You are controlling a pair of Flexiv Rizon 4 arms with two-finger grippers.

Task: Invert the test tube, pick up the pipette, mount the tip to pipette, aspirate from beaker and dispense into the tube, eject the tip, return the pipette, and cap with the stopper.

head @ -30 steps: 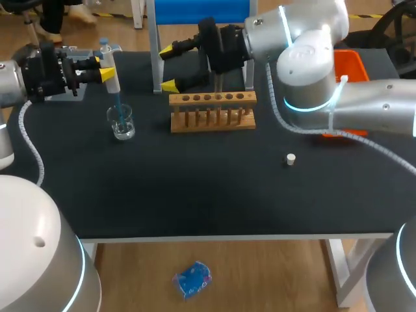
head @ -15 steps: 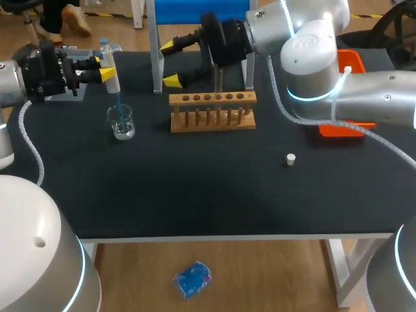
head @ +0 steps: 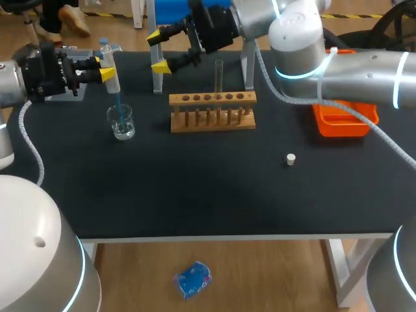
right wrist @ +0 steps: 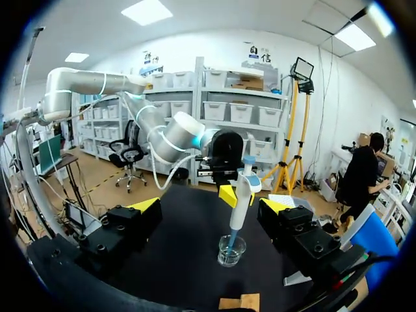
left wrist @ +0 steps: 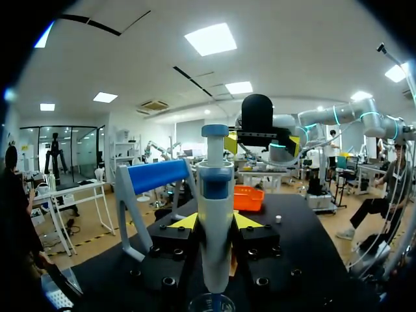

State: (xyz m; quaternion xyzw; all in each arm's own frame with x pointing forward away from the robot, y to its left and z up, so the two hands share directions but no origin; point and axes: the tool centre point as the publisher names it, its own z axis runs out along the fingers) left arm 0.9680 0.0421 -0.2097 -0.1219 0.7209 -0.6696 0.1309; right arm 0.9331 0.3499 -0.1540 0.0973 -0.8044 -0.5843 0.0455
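Head view: a wooden rack stands on the black table. The right gripper hangs behind it, fingers wide apart, holding nothing. The left gripper is clamped on the pipette, which dips into the beaker. The test tube stands in the rack. The stopper lies alone.

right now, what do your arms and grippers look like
The left arm and right arm are silver-grey tubes with rounded joints ringed in glowing cyan, each trailing a white coiled cable. The left gripper and right gripper are blocky black, their fingers tipped in bright yellow wedges.
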